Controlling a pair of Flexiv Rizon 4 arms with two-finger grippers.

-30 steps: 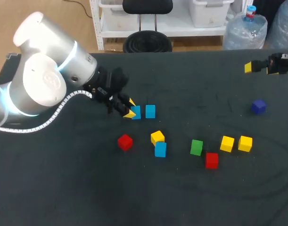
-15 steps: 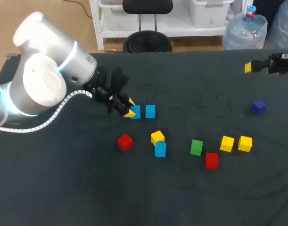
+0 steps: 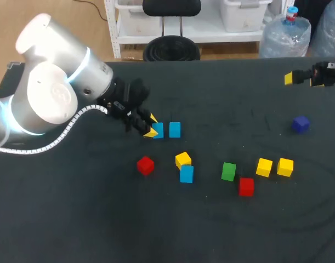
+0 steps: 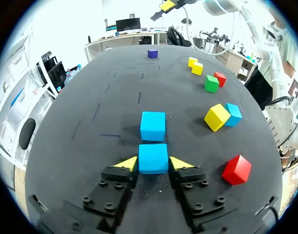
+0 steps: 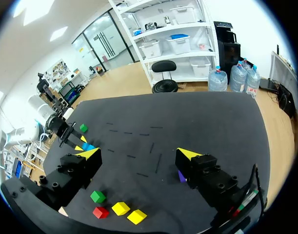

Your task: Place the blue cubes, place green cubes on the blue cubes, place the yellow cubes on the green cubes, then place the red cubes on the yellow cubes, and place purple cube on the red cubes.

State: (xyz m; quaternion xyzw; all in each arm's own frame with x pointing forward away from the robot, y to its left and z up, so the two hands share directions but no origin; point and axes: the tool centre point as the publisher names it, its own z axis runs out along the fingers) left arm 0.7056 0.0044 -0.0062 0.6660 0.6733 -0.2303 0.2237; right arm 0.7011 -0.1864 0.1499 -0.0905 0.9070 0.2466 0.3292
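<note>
Nothing legible is showing in any of the three views: no text, number, label or sign is reading clearly on anything on or over the table.

Blue cube (image 4: 153, 158); green cube (image 3: 228, 171); far cube (image 3: 300, 124) seemingly purple.
</note>
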